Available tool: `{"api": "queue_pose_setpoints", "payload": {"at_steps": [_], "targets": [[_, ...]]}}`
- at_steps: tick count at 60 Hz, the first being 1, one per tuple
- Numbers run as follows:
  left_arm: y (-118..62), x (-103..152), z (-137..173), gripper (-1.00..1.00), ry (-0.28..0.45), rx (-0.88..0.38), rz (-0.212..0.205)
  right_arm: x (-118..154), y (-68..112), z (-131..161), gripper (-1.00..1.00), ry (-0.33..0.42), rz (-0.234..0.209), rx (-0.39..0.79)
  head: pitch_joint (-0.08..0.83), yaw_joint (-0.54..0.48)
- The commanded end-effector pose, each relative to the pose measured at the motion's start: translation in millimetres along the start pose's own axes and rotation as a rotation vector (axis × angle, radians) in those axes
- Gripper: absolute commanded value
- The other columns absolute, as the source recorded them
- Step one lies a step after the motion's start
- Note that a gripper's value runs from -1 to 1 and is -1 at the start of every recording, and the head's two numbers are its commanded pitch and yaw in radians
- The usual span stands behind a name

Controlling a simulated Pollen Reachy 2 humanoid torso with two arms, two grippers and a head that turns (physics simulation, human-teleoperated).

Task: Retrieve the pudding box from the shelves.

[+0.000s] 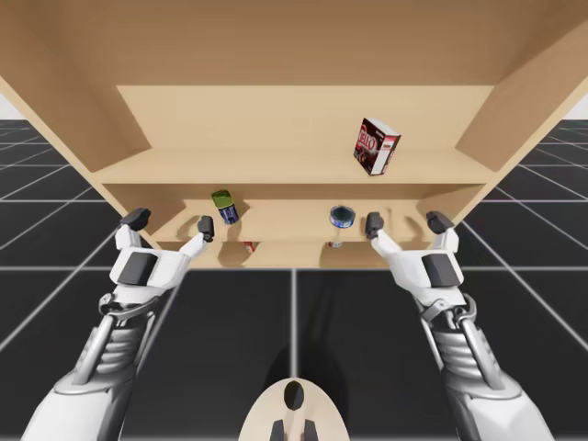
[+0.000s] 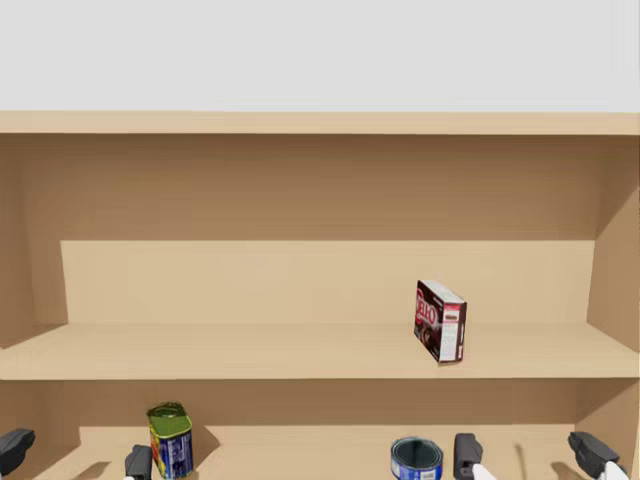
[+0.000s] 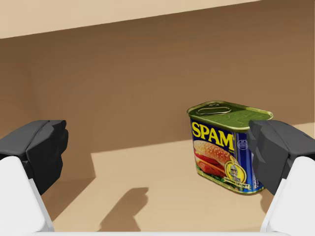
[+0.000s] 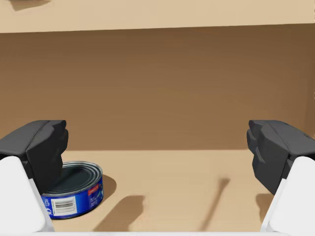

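Note:
The pudding box, dark red and white, stands slightly turned on the upper shelf, right of centre. Both grippers are one shelf lower. My left gripper is open, and a rectangular blue-and-yellow tin with a green lid stands just ahead of it by one finger. My right gripper is open below and slightly right of the box, holding nothing. A low round blue can sits ahead of it, partly behind one finger.
Wooden side walls and a back panel close in the shelves. The upper shelf left of the box is bare board. A small red item peeks out under the lower shelf edge.

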Motion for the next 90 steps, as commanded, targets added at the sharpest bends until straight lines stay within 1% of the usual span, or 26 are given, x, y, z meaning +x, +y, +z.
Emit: {"api": "queue_pose_setpoints", "payload": {"at_steps": [1, 4, 12, 25, 33, 36, 39, 42, 43, 45, 46, 47, 49, 50, 54, 63, 64, 68, 75, 84, 90], "targets": [[0.4, 0, 0, -1.00, -0.001, 0.001, -0.003, -3, 5.7, 2, -1.00, -0.007, -0.013, -0.027, 0.005, -0.01], [0.4, 0, 0, -1.00, 0.000, 0.002, -0.003, -3, 5.7, 1, -1.00, 0.004, -0.019, 0.016, 0.020, -0.01], [0.1, 0, 0, -1.00, 0.000, 0.003, -0.004, -3, 5.1, 0, -1.00, 0.015, -0.021, 0.009, 0.066, -0.03], [-0.1, 0, 0, -1.00, -0.001, 0.001, -0.008, -3, 5.7, -1, -1.00, 0.015, -0.021, 0.006, 0.123, -0.18], [0.0, -1, 0, -1.00, -0.001, 0.002, -0.008, -2, 5.8, -1, -1.00, 0.022, -0.027, 0.006, 0.143, -0.23], [0.0, -1, -1, -1.00, 0.000, 0.002, -0.008, 0, 7.2, 0, -1.00, 0.016, -0.022, 0.007, 0.145, -0.24], [0.3, -1, -1, -1.00, 0.002, 0.004, -0.010, 5, 9.4, 3, -1.00, 0.005, -0.028, 0.014, 0.144, -0.25], [0.7, -1, -1, -1.00, 0.008, 0.013, -0.012, 15, 12.0, 7, -1.00, 0.003, -0.039, 0.016, 0.144, -0.24], [1.2, -2, -2, -1.00, 0.013, 0.017, -0.013, 24, 13.8, 11, -1.00, -0.005, -0.043, 0.030, 0.145, -0.24], [1.6, -2, -2, -1.00, 0.015, 0.019, -0.013, 31, 14.9, 14, -1.00, -0.014, -0.044, 0.042, 0.147, -0.23], [2.0, -2, -2, -1.00, 0.017, 0.023, -0.011, 37, 16.6, 17, -1.00, -0.016, -0.028, 0.038, 0.147, -0.23], [2.3, -2, -2, -1.00, 0.019, 0.024, -0.010, 44, 17.9, 19, -1.00, -0.013, -0.024, 0.040, 0.147, -0.23], [2.5, -2, -3, -1.00, 0.020, 0.025, -0.010, 50, 19.7, 22, -1.00, 0.001, -0.030, 0.044, 0.148, -0.23], [2.6, -2, -3, -1.00, 0.021, 0.027, -0.009, 58, 22.4, 26, -1.00, 0.011, -0.028, 0.055, 0.148, -0.23], [2.7, -2, -2, -1.00, 0.022, 0.029, -0.008, 73, 28.1, 32, -1.00, 0.040, -0.021, 0.067, 0.150, -0.23], [3.8, -3, -3, -1.00, 0.024, 0.035, -0.004, 105, 40.9, 37, -1.00, 0.008, 0.017, 0.116, 0.159, -0.22], [3.9, -3, -3, -1.00, 0.024, 0.035, -0.004, 111, 42.7, 36, -1.00, -0.004, 0.024, 0.124, 0.160, -0.22], [4.0, -3, -3, -1.00, 0.024, 0.035, -0.004, 121, 46.0, 30, -1.00, -0.012, 0.029, 0.134, 0.161, -0.22], [4.7, -3, -3, -1.00, 0.023, 0.038, -0.004, 128, 52.0, 18, -1.00, -0.014, 0.047, 0.142, 0.164, -0.23], [4.8, -3, -3, -1.00, 0.021, 0.040, -0.003, 126, 56.9, -6, -1.00, 0.029, 0.042, 0.154, 0.168, -0.23], [4.9, -2, -3, -1.00, 0.019, 0.040, 0.000, 119, 58.5, -30, -1.00, 0.074, 0.021, 0.157, 0.173, -0.23]]}}
